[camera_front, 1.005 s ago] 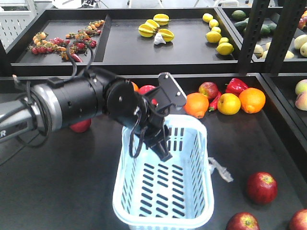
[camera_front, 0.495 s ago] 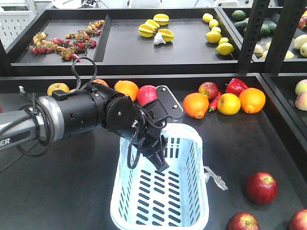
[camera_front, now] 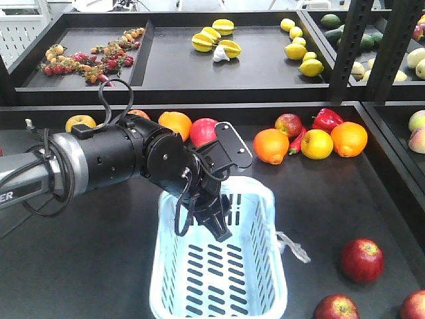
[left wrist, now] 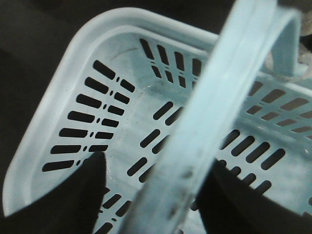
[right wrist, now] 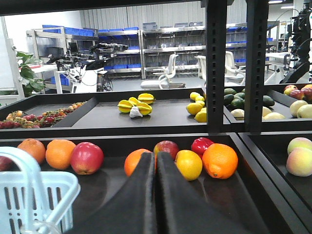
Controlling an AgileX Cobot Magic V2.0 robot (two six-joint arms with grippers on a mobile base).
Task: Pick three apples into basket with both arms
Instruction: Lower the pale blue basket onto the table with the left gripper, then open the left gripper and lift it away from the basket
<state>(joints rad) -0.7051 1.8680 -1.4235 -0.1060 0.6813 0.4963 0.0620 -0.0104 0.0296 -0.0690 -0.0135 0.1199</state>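
Three apples [camera_front: 362,260] lie on black table [camera_front: 99,266] right of basket [camera_front: 272,246]; left gripper [camera_front: 219,229] clamps its handle; right gripper [right wrist: 156,185] pressed together, empty.

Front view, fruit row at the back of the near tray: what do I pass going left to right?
yellow apple → first orange → pink-red apple → second orange → yellow fruit → third orange. Left out because they overlap their neighbours: the red pepper and the small red apple.

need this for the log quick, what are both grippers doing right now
Left gripper: closed on the handle of the pale blue slotted plastic basket.
Right gripper: closed, holding nothing.
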